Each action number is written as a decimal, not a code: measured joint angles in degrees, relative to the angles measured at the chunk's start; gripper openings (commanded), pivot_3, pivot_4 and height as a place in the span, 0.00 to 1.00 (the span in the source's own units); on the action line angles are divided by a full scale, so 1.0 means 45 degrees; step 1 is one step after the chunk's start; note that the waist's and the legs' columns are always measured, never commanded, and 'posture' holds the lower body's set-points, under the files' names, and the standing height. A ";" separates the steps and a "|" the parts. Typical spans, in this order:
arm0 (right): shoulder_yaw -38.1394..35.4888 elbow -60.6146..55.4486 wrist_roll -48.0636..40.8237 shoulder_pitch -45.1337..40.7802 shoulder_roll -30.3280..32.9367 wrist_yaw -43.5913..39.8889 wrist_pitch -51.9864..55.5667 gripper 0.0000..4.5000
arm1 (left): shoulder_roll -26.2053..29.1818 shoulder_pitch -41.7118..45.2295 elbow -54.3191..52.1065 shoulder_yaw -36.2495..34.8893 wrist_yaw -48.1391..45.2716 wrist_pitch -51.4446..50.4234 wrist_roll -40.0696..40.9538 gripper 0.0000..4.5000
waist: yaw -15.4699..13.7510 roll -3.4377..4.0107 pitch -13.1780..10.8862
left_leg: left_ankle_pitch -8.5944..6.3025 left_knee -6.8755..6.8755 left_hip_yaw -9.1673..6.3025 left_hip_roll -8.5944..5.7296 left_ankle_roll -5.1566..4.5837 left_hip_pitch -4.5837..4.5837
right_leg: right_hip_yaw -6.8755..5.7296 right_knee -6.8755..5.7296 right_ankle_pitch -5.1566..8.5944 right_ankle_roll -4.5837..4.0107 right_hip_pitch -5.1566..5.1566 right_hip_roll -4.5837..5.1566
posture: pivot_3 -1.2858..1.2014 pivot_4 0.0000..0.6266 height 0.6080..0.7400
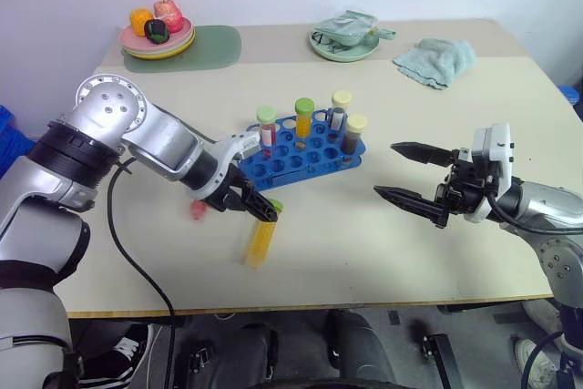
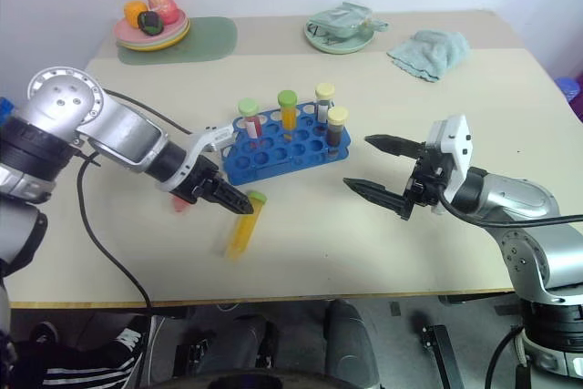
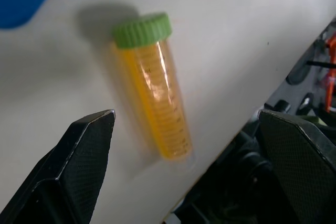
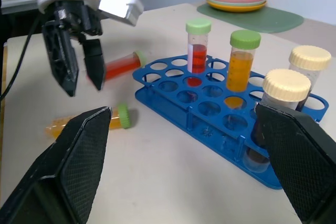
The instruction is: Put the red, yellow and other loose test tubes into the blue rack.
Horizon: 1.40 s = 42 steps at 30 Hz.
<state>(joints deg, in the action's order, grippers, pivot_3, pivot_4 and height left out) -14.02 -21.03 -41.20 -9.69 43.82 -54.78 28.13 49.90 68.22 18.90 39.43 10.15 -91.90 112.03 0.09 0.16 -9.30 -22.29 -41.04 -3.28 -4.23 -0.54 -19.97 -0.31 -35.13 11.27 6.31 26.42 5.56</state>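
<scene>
The blue rack [image 1: 305,150] stands mid-table and holds a red tube [image 1: 266,127], a yellow tube [image 1: 304,117] and two cream-capped tubes [image 1: 349,120]. A loose yellow tube with a green cap [image 1: 261,240] lies on the table in front of the rack. My left gripper [image 1: 264,210] hangs open just above its cap end, pointing down, touching nothing; the left wrist view shows that yellow tube [image 3: 157,93] between my spread fingers [image 3: 89,145]. A loose red tube [image 4: 122,66] lies just left of that gripper's fingers. My right gripper [image 1: 387,168] is open and empty, right of the rack.
At the back left a plate of toy fruit [image 1: 157,38] sits on a green mat [image 1: 205,47]. A pale green dish [image 1: 344,41] and a teal cloth [image 1: 437,61] lie at the back right. The table's front edge [image 1: 301,307] runs close in front of the loose yellow tube.
</scene>
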 measured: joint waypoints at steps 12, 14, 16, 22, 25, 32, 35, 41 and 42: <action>0.0154 -0.0144 0.0130 0.0042 -0.0310 0.0421 -0.0179 0.99 | -0.0071 -0.0243 0.0005 0.1038 -0.0435 -0.0029 0.0000 1.00 | 0.0000 0.0001 0.0000 | 0.0002 -0.0001 -0.0046 -0.0022 0.0003 0.0001 | 0.0001 -0.0004 0.0000 0.0000 0.0006 0.0000 | 0.52 0.24 1.00; 0.0155 -0.0343 0.0127 0.0126 -0.0316 0.0503 -0.0183 0.99 | -0.0069 -0.0217 0.0008 0.1398 -0.0610 -0.0041 0.0000 1.00 | 0.0005 0.0000 0.0000 | 0.0002 -0.0001 -0.0047 -0.0022 0.0003 -0.0001 | 0.0002 -0.0004 0.0000 0.0000 0.0007 -0.0001 | 0.52 0.24 1.00; 0.0146 -0.0451 0.0124 0.0283 -0.0318 0.0605 -0.0185 0.99 | -0.0067 -0.0211 0.0039 0.1554 -0.0636 -0.0042 0.0000 1.00 | 0.0003 0.0000 0.0000 | 0.0002 -0.0001 -0.0048 -0.0023 0.0003 -0.0002 | 0.0002 -0.0003 0.0000 0.0000 0.0006 0.0000 | 0.52 0.24 1.00; 0.0066 -0.0985 0.0068 0.0908 -0.0354 0.0954 -0.0163 0.99 | -0.0091 0.0018 0.0347 0.2243 -0.0837 -0.0066 0.0000 1.00 | -0.0003 0.0000 0.0000 | 0.0002 -0.0002 -0.0053 -0.0028 0.0003 -0.0001 | 0.0004 -0.0004 0.0000 0.0000 0.0006 0.0000 | 0.52 0.24 1.00; -0.0026 -0.1181 -0.0013 0.1066 -0.0343 0.1045 -0.0133 0.99 | -0.0232 0.0040 0.0620 0.2551 -0.0908 -0.0070 -0.0001 1.00 | 0.0001 0.0000 0.0000 | 0.0002 -0.0002 -0.0055 -0.0030 0.0003 0.0000 | 0.0004 -0.0004 0.0000 0.0000 0.0006 -0.0001 | 0.52 0.24 1.00; -0.0110 -0.1417 -0.0075 0.1073 -0.0316 0.1302 0.0023 1.00 | -0.0835 -0.0028 0.0845 0.2175 -0.0007 0.0011 0.0120 0.82 | -0.0204 0.0002 0.0003 | 0.0002 -0.0013 -0.0058 -0.0040 0.0002 0.0014 | 0.0011 -0.0003 0.0000 0.0000 -0.0021 0.0005 | 0.52 0.24 1.00; -0.0117 -0.1531 -0.0128 0.1116 -0.0316 0.1395 0.0056 1.00 | -0.1328 -0.0176 0.1175 0.2029 0.0310 0.0047 0.0111 0.50 | -0.0194 0.0000 0.0002 | 0.0002 -0.0019 -0.0063 -0.0049 0.0001 0.0008 | 0.0013 -0.0002 0.0000 0.0000 -0.0015 0.0007 | 0.52 0.24 1.00; -0.0179 -0.1698 -0.0152 0.1210 -0.0315 0.1565 0.0071 1.00 | -0.1591 -0.0261 0.1261 0.1863 0.0685 0.0032 0.0123 0.39 | -0.0121 0.0000 0.0002 | 0.0002 -0.0005 -0.0072 -0.0048 0.0002 0.0012 | 0.0021 -0.0009 0.0000 0.0000 0.0005 -0.0001 | 0.52 0.24 1.00; -0.0179 -0.1706 -0.0152 0.1212 -0.0315 0.1596 0.0072 1.00 | -0.1594 -0.0261 0.1260 0.1805 0.0802 0.0039 0.0133 0.39 | -0.0118 0.0001 0.0002 | 0.0002 -0.0005 -0.0072 -0.0049 0.0002 0.0012 | 0.0021 -0.0009 0.0000 0.0000 0.0006 -0.0001 | 0.52 0.24 1.00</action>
<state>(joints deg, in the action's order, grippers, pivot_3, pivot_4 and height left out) -14.83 -28.70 -41.89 -4.24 42.41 -47.60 28.45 42.73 67.04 24.57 47.55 13.76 -91.72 112.63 -0.45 0.17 -9.29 -22.28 -41.07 -3.60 -4.44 -0.53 -19.92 -0.22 -35.17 11.27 6.31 26.45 5.55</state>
